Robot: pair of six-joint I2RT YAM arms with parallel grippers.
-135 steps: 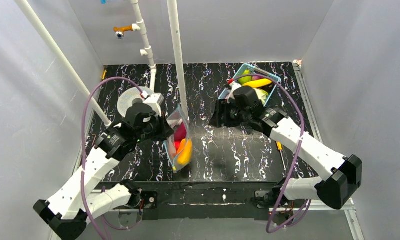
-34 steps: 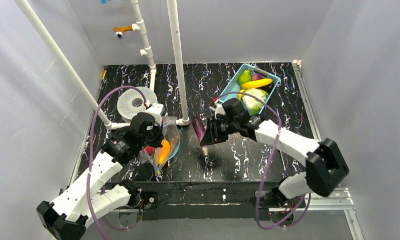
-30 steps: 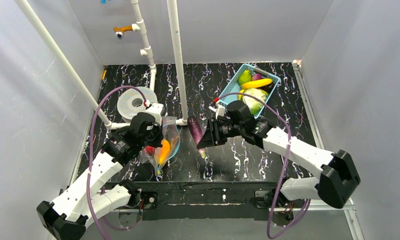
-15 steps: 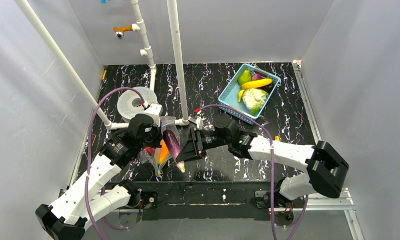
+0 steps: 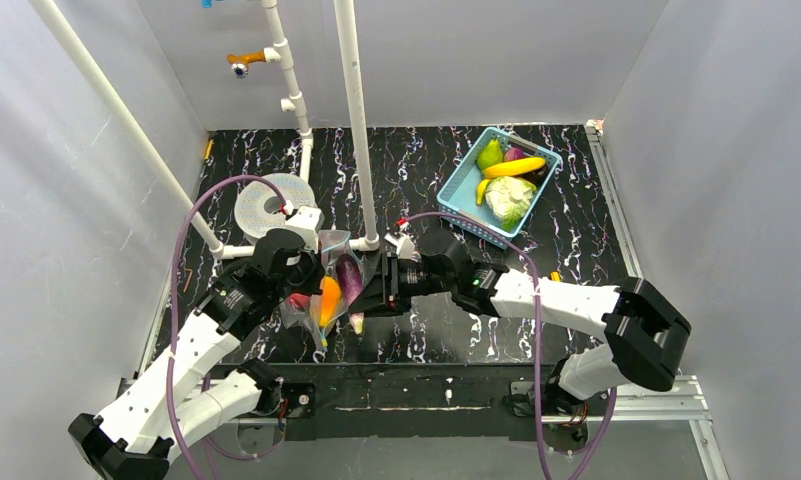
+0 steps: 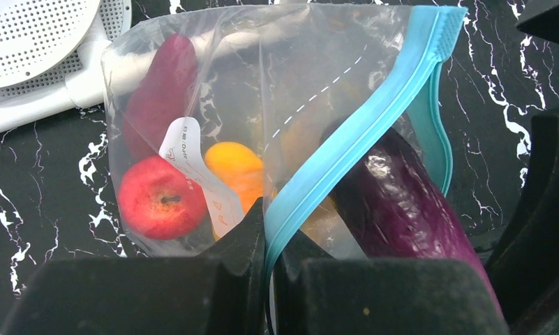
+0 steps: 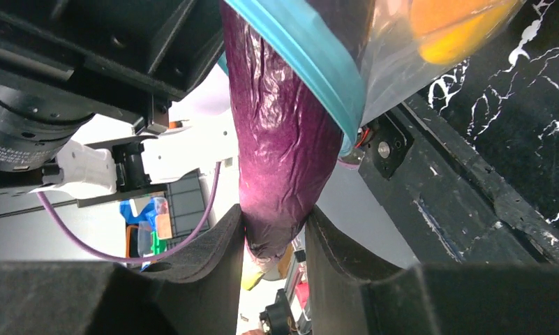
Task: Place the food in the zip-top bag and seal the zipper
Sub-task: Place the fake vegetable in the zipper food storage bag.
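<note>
My left gripper (image 6: 268,237) is shut on the light-blue zipper (image 6: 353,132) of the clear zip-top bag (image 5: 326,295) and holds its mouth up. Inside the bag lie a red apple (image 6: 158,197), an orange-yellow piece (image 6: 234,164) and a magenta piece (image 6: 158,91). My right gripper (image 7: 273,237) grips the stem end of a dark purple eggplant (image 7: 280,139). The eggplant's front part (image 6: 402,195) is pushed through the bag's open mouth, between the two zipper strips. In the top view both grippers meet at the bag, left gripper (image 5: 311,278) and right gripper (image 5: 374,295).
A light-blue mesh basket (image 5: 459,192) at the back right holds a yellow banana (image 5: 516,167), a green piece and a cabbage. White pipes (image 5: 356,120) stand just behind the bag. A white perforated disc (image 5: 271,205) lies at the left.
</note>
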